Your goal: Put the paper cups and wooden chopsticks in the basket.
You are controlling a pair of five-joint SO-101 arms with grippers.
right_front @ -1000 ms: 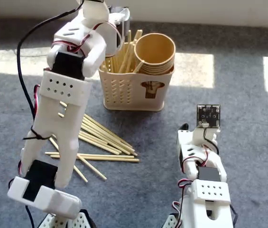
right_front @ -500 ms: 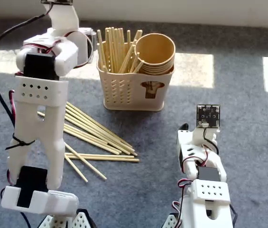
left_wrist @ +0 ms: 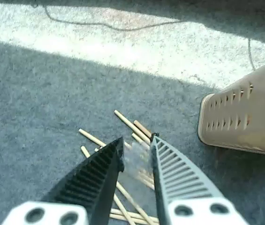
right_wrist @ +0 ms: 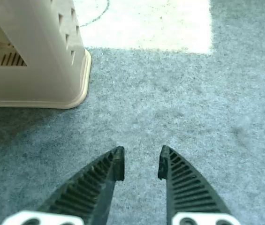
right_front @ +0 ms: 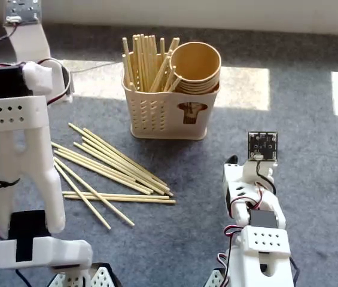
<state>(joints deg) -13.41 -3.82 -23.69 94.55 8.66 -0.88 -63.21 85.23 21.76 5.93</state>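
Observation:
A cream slotted basket point(right_front: 157, 116) stands on the grey carpet. It holds nested paper cups point(right_front: 196, 63) and a bundle of upright wooden chopsticks point(right_front: 146, 58). Several loose chopsticks point(right_front: 110, 172) lie fanned on the carpet in front of it, to the left. My left arm point(right_front: 19, 137) rises at the far left. Its gripper point(left_wrist: 137, 149) is open a little above the far ends of the loose chopsticks point(left_wrist: 131, 125), holding nothing, with the basket point(left_wrist: 245, 117) off to one side. My right gripper point(right_wrist: 140, 164) is open and empty over bare carpet, near the basket's point(right_wrist: 38, 61) lower corner.
Sunlit patches fall on the carpet behind the basket and at the far right. A thin cable point(left_wrist: 113, 26) trails across the lit carpet beyond the left gripper. The right arm point(right_front: 255, 209) rests low at the front right.
The left arm has swung left and away from above the basket, uncovering the upright chopsticks and more of the loose ones. The right arm has kept still.

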